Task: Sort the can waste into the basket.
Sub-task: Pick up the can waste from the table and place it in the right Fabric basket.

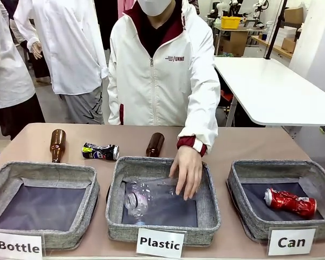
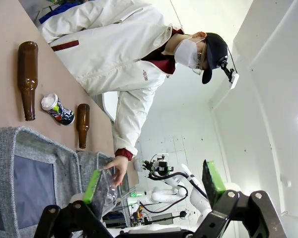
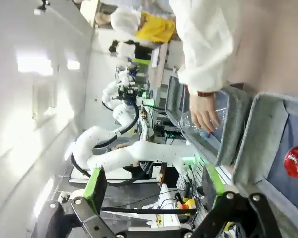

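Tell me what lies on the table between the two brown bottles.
The crushed black can lies on its side between the left bottle and the right bottle, touching neither, in the front view.

White table [image 1: 276, 92] at rear. Beyond white table: bench with 1 yellow bin [image 1: 231, 22], cardboard box [image 1: 235, 44] beneath. Left of white table: grey floor [image 1: 51, 103]. Right of it: white wall [image 1: 320, 38].

front view faces the person [image 1: 162, 76] across the table [image 1: 249, 143]; sideways wrist views, probably raised, share both.
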You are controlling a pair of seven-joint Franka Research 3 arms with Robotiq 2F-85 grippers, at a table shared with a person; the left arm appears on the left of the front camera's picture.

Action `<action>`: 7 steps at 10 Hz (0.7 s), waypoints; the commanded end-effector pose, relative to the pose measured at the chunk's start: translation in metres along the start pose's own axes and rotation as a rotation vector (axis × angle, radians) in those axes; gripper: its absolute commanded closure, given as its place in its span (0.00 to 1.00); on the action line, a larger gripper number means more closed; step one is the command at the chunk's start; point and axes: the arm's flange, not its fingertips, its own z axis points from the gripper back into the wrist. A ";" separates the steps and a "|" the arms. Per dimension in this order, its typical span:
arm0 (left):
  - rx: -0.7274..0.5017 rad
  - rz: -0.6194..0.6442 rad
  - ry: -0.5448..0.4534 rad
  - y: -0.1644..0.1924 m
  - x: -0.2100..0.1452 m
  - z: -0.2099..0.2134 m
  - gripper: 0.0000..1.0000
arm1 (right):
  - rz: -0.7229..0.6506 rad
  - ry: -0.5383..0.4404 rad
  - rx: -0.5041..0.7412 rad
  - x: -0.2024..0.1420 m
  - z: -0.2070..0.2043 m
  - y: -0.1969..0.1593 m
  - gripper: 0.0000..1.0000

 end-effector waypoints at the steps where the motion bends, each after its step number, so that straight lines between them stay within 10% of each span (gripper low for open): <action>1: -0.005 -0.019 0.013 0.000 -0.005 0.001 0.00 | 0.093 0.131 -0.072 0.001 -0.011 0.005 0.00; 7: -0.005 -0.019 0.013 0.000 -0.005 0.001 0.00 | 0.093 0.131 -0.072 0.001 -0.011 0.005 0.00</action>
